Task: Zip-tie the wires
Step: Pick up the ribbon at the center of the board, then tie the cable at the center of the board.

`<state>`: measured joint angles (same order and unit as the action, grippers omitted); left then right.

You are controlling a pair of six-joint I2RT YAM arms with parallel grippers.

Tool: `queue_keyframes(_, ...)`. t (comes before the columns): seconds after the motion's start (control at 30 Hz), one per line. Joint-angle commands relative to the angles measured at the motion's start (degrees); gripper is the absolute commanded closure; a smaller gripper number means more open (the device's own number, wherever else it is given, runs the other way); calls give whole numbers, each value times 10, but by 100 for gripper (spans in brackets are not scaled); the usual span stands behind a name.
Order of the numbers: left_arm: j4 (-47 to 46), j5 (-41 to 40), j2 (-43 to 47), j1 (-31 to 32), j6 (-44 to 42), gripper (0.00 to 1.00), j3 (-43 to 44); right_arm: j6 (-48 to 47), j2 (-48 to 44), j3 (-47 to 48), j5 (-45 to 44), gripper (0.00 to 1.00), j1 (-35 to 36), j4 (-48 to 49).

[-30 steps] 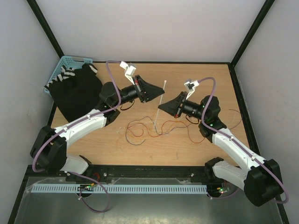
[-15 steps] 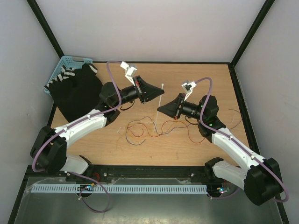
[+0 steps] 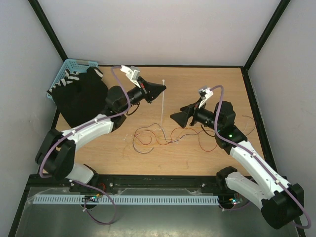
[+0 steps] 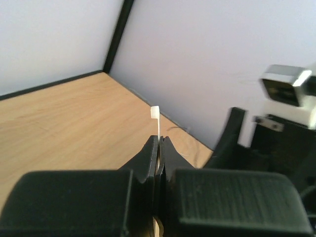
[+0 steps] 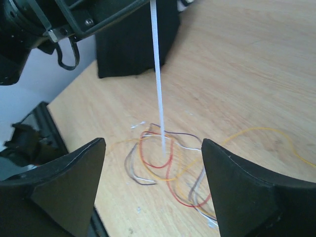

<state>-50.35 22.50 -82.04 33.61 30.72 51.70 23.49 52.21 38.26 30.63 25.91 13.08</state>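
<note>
The wires (image 3: 157, 136) lie in a loose red, brown and whitish tangle on the wooden table, and show between my right fingers in the right wrist view (image 5: 168, 158). A white zip tie (image 3: 162, 102) hangs upright above them, its lower end just over the tangle. My left gripper (image 3: 161, 89) is shut on the zip tie near its top; its head (image 4: 155, 112) pokes out past the closed jaws (image 4: 159, 141). My right gripper (image 3: 175, 117) stands open to the right of the zip tie (image 5: 156, 64), holding nothing (image 5: 153, 143).
A black cloth (image 3: 81, 98) lies at the back left, partly over a blue basket (image 3: 69, 66). A white slotted cable duct (image 3: 123, 200) runs along the near edge. The enclosure's walls stand close behind and at both sides.
My right gripper has let go of the zip tie, opened and drawn back to the right. My left gripper has shut on the zip tie and shifted it toward the back.
</note>
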Motion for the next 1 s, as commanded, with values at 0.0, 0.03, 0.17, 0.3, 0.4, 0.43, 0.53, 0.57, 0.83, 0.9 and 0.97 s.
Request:
queue_keyframes(0.0,-64,-66,-48,-6,-84,100,23,-50,-49,-1,-106,10,3,-76)
queue_keyframes(0.03,-70,-70,-62,-9,-90,100,32,-53,-56,-5,-114,10,3,-80)
queue_keyframes(0.17,-112,-77,-132,-28,-89,100,69,-63,-75,-18,-134,5,2,-89)
queue_keyframes(0.3,-135,-83,-197,-40,-136,100,105,-68,-83,-30,-139,3,2,-92)
queue_keyframes(0.4,-154,-82,-241,-52,-161,100,128,-69,-85,-39,-134,2,2,-86)
queue_keyframes(0.43,-165,-77,-259,-58,-144,100,137,-69,-85,-41,-132,2,2,-84)
queue_keyframes(0.53,-190,-67,-301,-73,-124,100,153,-70,-84,-45,-128,2,3,-76)
queue_keyframes(0.57,-197,-68,-311,-74,-124,100,153,-72,-84,-45,-127,2,2,-77)
queue_keyframes(0.83,-229,-67,-326,-73,-105,100,97,-85,-82,-48,-133,2,2,-77)
queue_keyframes(0.9,-244,-66,-326,-73,-95,100,73,-84,-83,-51,-133,2,2,-75)
queue_keyframes(0.97,-261,-67,-326,-72,-84,100,48,-83,-83,-54,-132,2,2,-71)
